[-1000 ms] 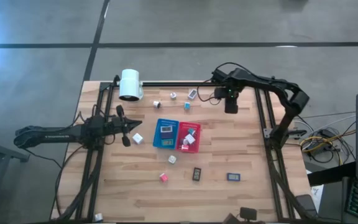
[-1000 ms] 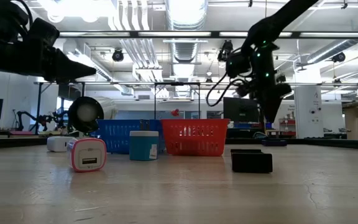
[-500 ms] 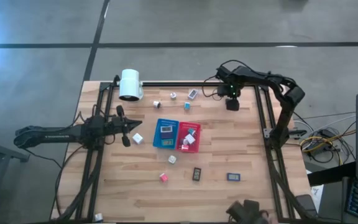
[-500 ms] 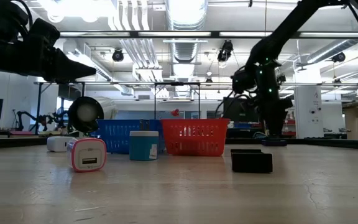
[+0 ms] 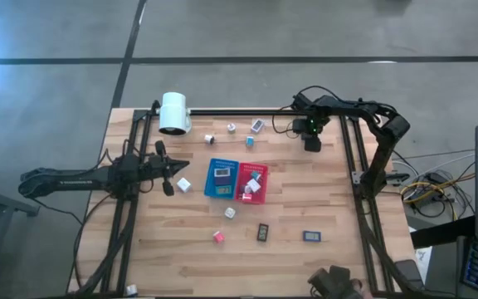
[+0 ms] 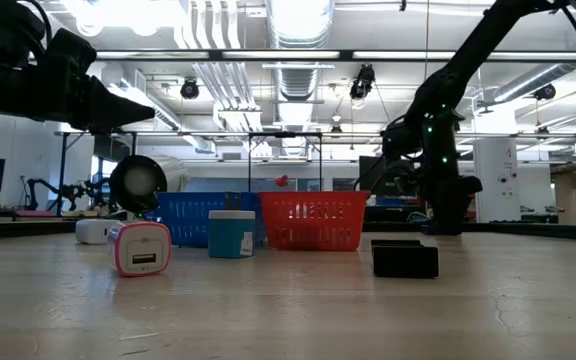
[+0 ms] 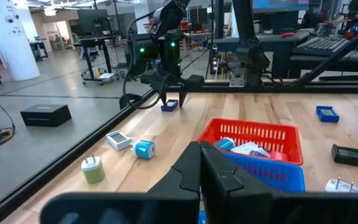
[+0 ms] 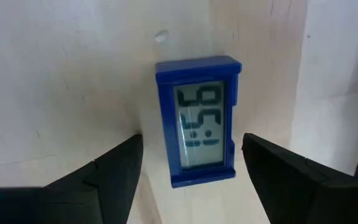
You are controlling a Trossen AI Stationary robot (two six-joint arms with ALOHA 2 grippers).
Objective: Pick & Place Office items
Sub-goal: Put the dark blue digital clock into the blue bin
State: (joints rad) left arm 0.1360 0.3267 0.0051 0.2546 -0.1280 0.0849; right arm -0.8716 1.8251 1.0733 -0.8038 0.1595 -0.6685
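Pale wooden planks (image 5: 305,199) lie under me, with an open workshop of desks and ceiling pipes beyond. Since a second ago my right gripper (image 8: 191,180) has dropped lower and spread wide, fingers either side of the blue digital clock (image 8: 199,121), which lies flat between them, ungripped. Closing on it looks next, while my left gripper (image 7: 201,180) waits clenched and empty, well apart past the red basket (image 7: 253,134).

- Bare tabletop (image 5: 322,195) is lying open right of the red tray (image 5: 252,182).
- The right gripper (image 8: 188,177), jaws spread, is straddling a blue clock (image 8: 198,120), wood showing on both sides.
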